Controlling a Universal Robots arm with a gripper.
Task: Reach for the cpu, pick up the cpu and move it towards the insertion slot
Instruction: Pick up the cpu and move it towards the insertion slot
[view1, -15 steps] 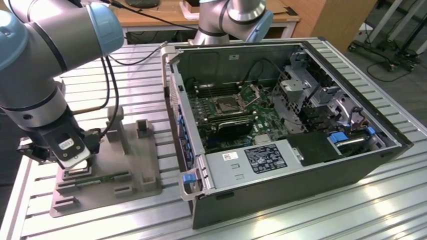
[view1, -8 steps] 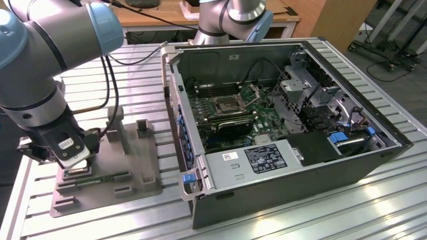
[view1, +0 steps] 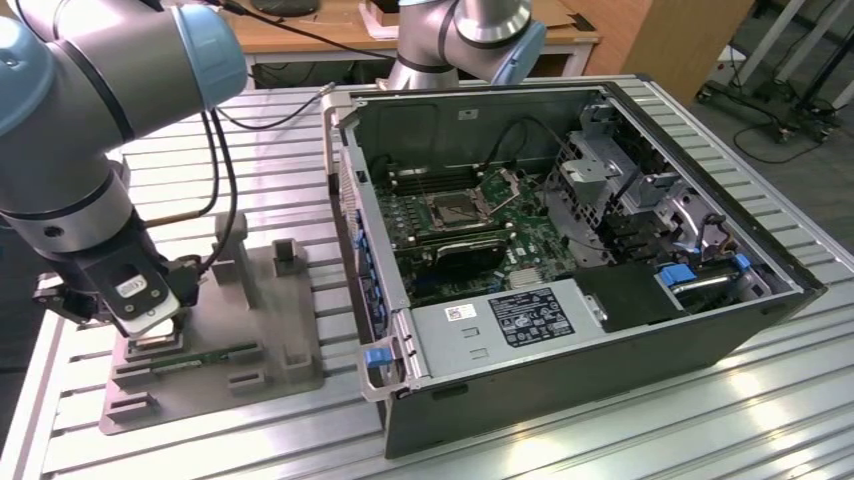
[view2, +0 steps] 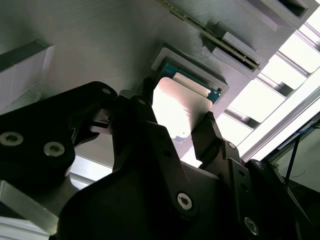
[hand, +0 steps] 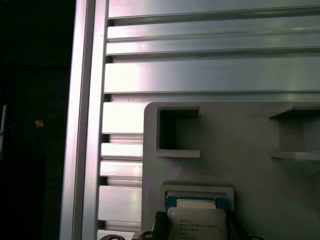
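The cpu (view2: 182, 100), a flat silvery square with a green rim, lies in a square recess of the grey tray (view1: 274, 320) at the exterior view's left. My gripper (view1: 150, 328) is down on it. In both wrist views a black finger (view2: 147, 100) presses against each side of the cpu (hand: 196, 225), so the gripper (view2: 177, 112) is shut on it. The cpu still sits level with the recess frame. The insertion slot (view1: 455, 210), a dark square socket with a shiny metal frame, sits on the green motherboard inside the open computer case, well to the exterior view's right of the tray.
A long green memory stick (view1: 200, 357) lies in the tray next to the cpu. Raised grey posts (view1: 284, 255) stand on the tray behind it. The case wall (view1: 350, 220) rises between tray and motherboard. A second arm (view1: 461, 40) stands behind the case. Everything rests on a ribbed aluminium table (hand: 200, 80).
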